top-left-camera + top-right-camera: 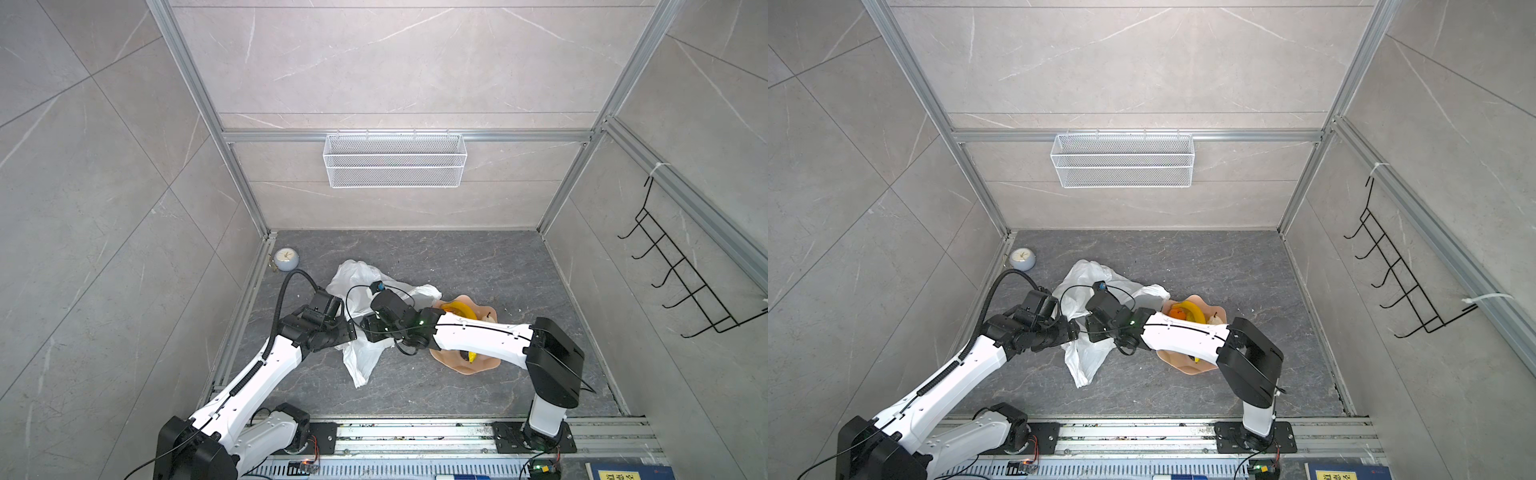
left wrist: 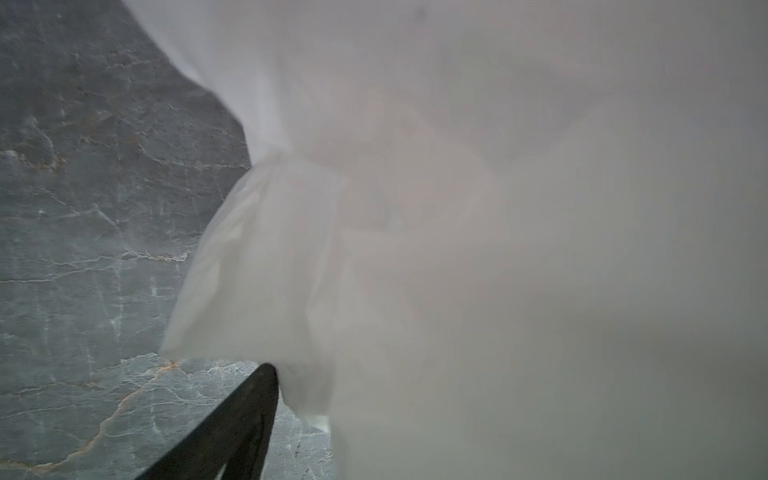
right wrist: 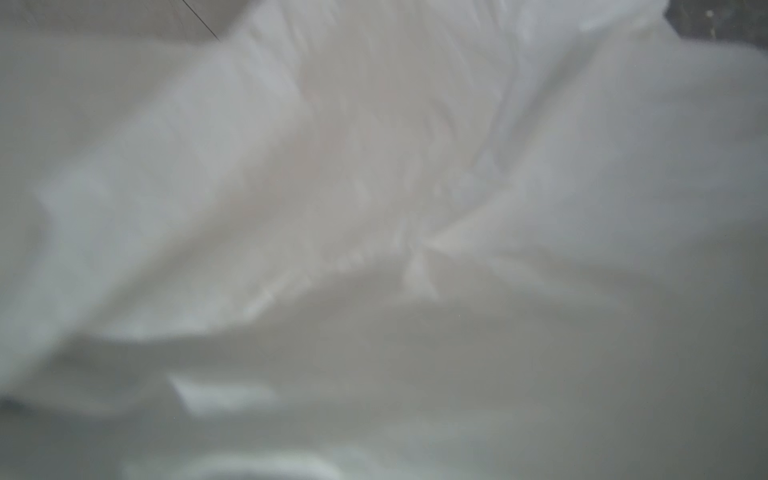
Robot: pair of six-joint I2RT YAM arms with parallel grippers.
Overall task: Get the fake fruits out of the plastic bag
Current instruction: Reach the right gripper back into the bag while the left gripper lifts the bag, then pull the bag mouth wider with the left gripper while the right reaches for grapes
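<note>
Bag (image 1: 357, 276) bunches between your left end effector (image 1: 348, 329) and right end effector (image 1: 367, 326); you cannot tell whether either is spread.

One plastic bag (image 1: 356, 272), one plate (image 1: 1179, 361), one banana (image 1: 1194, 309), one orange (image 1: 1177, 314) (half hidden), one clock (image 1: 286, 257), one basket (image 1: 395, 160).

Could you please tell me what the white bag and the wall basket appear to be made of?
The plastic bag: thin, matte white film, going by its crinkles and limp folds. The basket: white-coated wire mesh, probably metal; the wall shows through.
</note>
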